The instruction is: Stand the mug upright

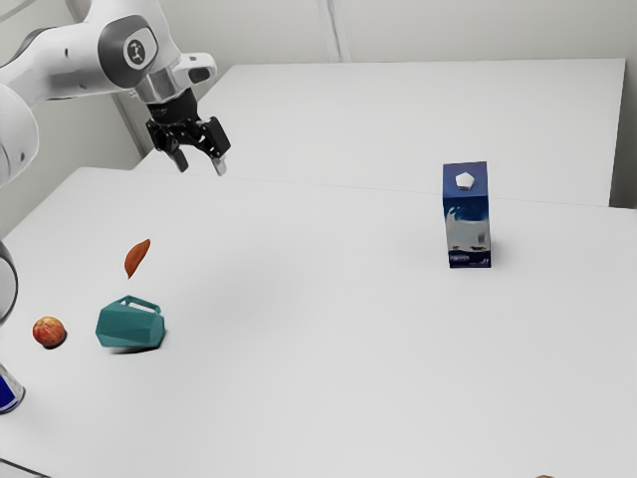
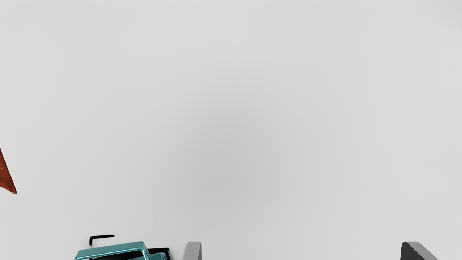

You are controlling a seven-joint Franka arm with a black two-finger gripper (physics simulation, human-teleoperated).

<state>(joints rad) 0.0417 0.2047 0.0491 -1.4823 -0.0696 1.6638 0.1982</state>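
Closest to the camera in the exterior view was some brown scrap (image 1: 544, 476), between 4 and 5 o'clock, too cropped to identify. Mug (image 1: 130, 327) was over at 8 o'clock, tipped on its side on the table (image 1: 318, 378), handle up top. From the mug, a reddish pointy thing (image 1: 137, 258) sat near its 12 o'clock, an apple (image 1: 49, 332) just off its 9, and a blue can (image 1: 8, 393) around its 8, partly cut off. Carton (image 1: 466, 224) stood upright way over at 3 o'clock. Gripper (image 1: 202, 169) hung in the air at 10 o'clock, well apart from the mug. Jaws were spread wide, nothing between them. Wrist view had the mug's handle near one fingertip, outside the gap.
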